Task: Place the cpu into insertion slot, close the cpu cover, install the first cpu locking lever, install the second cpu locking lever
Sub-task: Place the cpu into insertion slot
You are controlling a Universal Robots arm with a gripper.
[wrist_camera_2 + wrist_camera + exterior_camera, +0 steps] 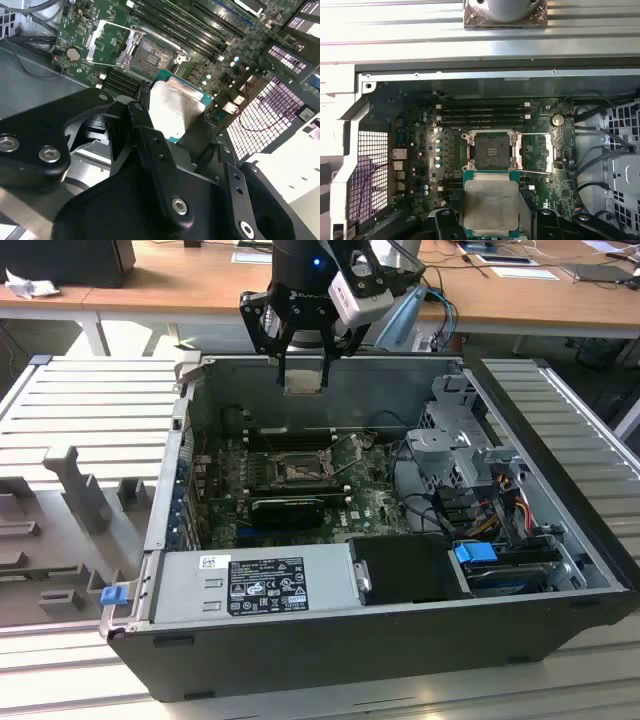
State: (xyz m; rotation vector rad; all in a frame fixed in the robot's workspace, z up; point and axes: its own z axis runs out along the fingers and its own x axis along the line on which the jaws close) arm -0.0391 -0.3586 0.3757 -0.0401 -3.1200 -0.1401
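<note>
My gripper (302,370) hangs over the board inside the open computer case, shut on the cpu (302,384), a flat silvery-tan square with a green rim. Both wrist views show the cpu (490,202) (175,107) clamped by its edges between the black fingers (145,125). Below it, the insertion slot (490,150) (152,57) (297,472) lies bare and dark on the green board. The cpu cover (538,150) (110,42) is swung open beside the slot. A thin wire lever (535,172) stands away from the socket.
Long black memory slots (482,112) run beside the socket, and a black card (287,508) sits on its near side. A grey power supply (255,585) fills the case front; a drive cage (460,440) and cables are at the exterior view's right.
</note>
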